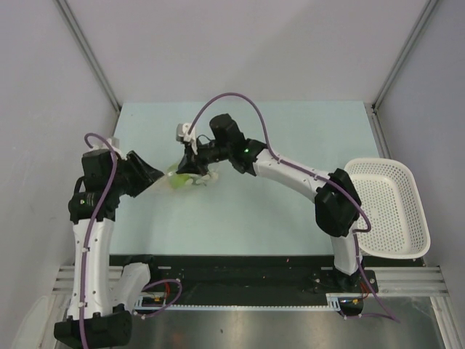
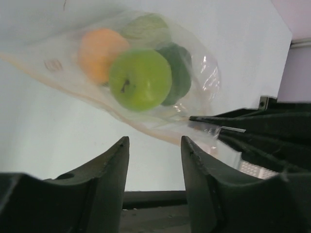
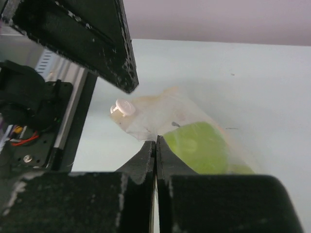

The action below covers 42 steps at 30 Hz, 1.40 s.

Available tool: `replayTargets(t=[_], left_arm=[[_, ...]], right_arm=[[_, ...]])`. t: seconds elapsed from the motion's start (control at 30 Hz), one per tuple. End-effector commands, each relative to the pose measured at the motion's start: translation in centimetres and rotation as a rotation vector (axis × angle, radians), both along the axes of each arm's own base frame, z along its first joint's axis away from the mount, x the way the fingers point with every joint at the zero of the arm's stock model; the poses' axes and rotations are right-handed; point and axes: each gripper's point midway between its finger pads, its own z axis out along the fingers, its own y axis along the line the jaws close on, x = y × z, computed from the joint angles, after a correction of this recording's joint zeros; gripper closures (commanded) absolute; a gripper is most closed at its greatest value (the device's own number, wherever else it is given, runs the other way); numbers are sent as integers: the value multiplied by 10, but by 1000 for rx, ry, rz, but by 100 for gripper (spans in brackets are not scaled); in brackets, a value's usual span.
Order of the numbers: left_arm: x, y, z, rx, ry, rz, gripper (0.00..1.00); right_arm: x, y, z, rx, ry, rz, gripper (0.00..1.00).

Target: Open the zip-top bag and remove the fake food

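The clear zip-top bag hangs in the air mid-table with the fake food inside. In the left wrist view the bag holds an orange fruit, a lime green fruit, a dark green fruit and a light green one. My right gripper is shut on the bag's edge next to its white slider, with a lime green fruit just behind. My left gripper is open and empty, just short of the bag, and it also shows in the top view.
A white mesh basket hangs over the table's right edge beside the right arm. Grey walls close in the table at the back and sides. The left gripper's finger fills the upper left of the right wrist view.
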Motion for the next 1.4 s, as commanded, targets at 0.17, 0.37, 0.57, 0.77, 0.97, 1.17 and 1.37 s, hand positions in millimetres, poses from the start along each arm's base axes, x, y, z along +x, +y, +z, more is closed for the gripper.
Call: replayTargets(t=[0.17, 0.37, 0.57, 0.77, 0.97, 1.17, 1.37], left_arm=[[-6, -22, 49, 292, -362, -352, 42], [-31, -66, 38, 463, -496, -771, 43], [-34, -48, 31, 694, -585, -817, 48], [-34, -56, 29, 731, -663, -895, 40], [-27, -72, 29, 684, -706, -956, 46], [-17, -79, 30, 667, -715, -963, 48], [-12, -84, 25, 660, -712, -979, 67]], right_arm=[[-31, -34, 6, -45, 273, 247, 100], [-37, -41, 6, -70, 333, 277, 100], [-29, -42, 13, -55, 379, 270, 100], [-25, -45, 21, -42, 397, 272, 100], [-26, -42, 23, -34, 417, 284, 100], [-30, -38, 23, -31, 422, 296, 100], [-34, -34, 23, -27, 428, 312, 100]])
